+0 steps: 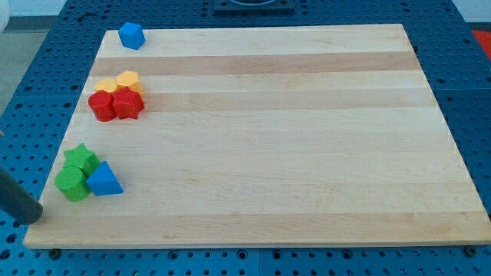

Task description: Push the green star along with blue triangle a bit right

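The green star sits near the board's left edge, low in the view. The blue triangle lies just right of and below it, touching it. A second green block, round, sits below the star and left of the triangle, touching both. My tip is at the view's lower left, at the board's left edge, a short way below and left of the round green block, apart from all blocks.
A red block pair with two yellow blocks behind them sits higher on the left side. A blue block is at the board's top left corner. The wooden board lies on a blue perforated table.
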Tool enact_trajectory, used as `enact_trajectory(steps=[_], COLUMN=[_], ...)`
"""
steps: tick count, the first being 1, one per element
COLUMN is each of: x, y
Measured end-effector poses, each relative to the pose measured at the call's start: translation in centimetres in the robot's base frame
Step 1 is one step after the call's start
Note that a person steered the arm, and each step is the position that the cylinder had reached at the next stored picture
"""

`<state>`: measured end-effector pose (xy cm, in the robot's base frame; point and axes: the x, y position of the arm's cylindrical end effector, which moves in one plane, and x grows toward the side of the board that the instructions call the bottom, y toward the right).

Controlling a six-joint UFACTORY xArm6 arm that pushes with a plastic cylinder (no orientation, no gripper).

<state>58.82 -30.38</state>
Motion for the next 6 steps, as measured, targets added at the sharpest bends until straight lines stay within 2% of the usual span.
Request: enact_trajectory(steps=[4, 6], x=[-7.2, -9.5], y=[0.4, 7.1])
